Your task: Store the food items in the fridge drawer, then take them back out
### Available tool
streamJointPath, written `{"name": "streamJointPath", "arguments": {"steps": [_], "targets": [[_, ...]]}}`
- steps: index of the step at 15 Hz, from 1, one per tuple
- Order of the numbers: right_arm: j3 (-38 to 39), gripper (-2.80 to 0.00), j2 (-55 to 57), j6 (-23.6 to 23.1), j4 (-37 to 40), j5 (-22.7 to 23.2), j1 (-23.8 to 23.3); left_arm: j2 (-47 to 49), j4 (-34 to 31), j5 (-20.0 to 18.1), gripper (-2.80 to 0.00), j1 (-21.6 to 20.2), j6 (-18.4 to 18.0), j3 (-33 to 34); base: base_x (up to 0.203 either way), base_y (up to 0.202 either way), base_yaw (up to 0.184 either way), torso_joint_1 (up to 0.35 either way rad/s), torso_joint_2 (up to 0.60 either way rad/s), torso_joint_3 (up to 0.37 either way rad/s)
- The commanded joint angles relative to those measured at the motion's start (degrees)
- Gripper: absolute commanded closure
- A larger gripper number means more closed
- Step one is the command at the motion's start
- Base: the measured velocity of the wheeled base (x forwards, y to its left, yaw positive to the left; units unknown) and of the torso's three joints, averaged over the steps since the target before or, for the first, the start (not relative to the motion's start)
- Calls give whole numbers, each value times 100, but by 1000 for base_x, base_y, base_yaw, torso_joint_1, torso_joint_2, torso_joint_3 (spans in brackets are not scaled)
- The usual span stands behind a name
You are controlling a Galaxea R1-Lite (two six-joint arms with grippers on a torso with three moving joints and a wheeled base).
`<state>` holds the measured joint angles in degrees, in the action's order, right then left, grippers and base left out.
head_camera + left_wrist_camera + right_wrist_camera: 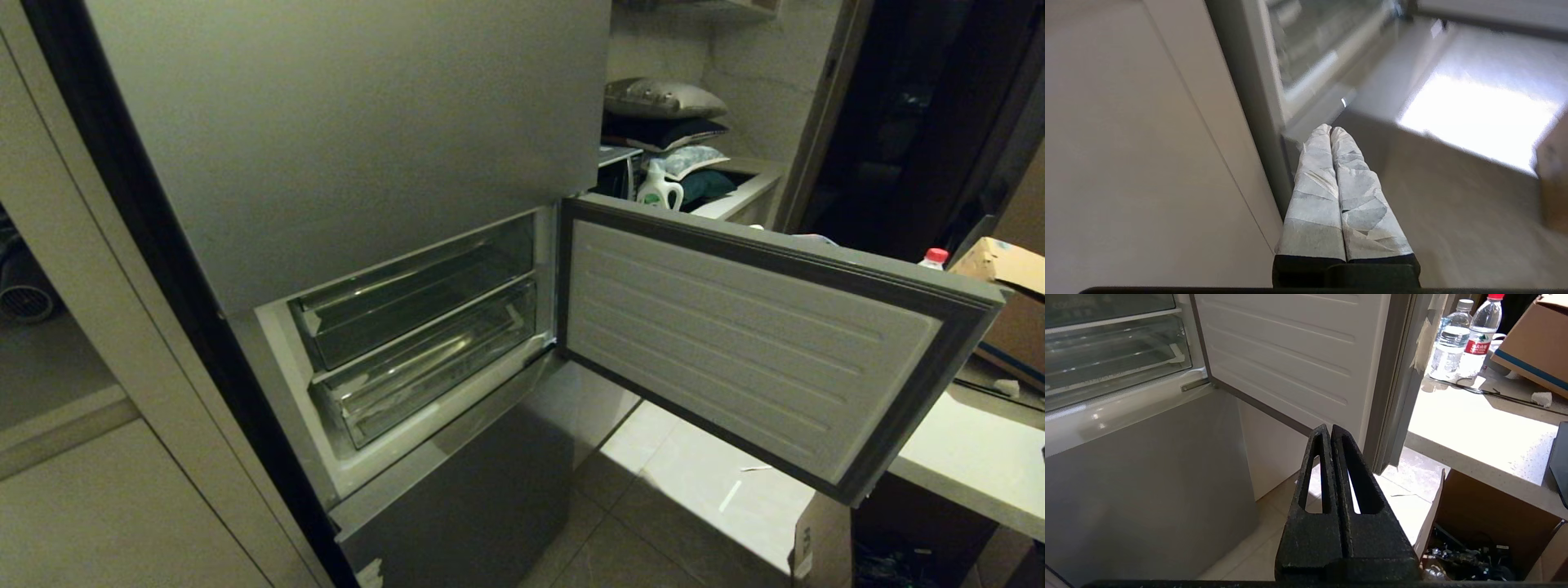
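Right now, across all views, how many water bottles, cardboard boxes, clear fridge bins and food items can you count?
Water bottles: 2
Cardboard boxes: 2
Clear fridge bins: 2
Food items: 0
Total: 6

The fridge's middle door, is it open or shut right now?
Open. The middle door is swung wide to the right, its white ribbed inner face showing, and the clear bins behind it are exposed.

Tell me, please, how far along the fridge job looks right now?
Done: the grey middle fridge door with its white ribbed inner face stands open, showing clear plastic bins. In hand: nothing; the tape-wrapped left gripper and black right gripper are shut and empty. No food items show in any view, so the stage is unclear.
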<state>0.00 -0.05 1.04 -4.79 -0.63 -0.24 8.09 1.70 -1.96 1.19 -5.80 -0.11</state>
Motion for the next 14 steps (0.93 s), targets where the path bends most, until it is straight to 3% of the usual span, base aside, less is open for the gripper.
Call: {"name": "streamJointPath", "arguments": {"steps": [1,6,14], "targets": [[176,0,-3,-16,-4,2,7,-877,-106,48,0,-46,-8,7,0,0,0,0,0,0],[176,0,-4,-7,-4,2,7,-801,-170,187,0,-75,624,11,0,0,0,0,0,0],[176,0,-2,2,-4,2,7,-809,-170,187,0,-84,607,11,0,0,0,0,0,0]]}}
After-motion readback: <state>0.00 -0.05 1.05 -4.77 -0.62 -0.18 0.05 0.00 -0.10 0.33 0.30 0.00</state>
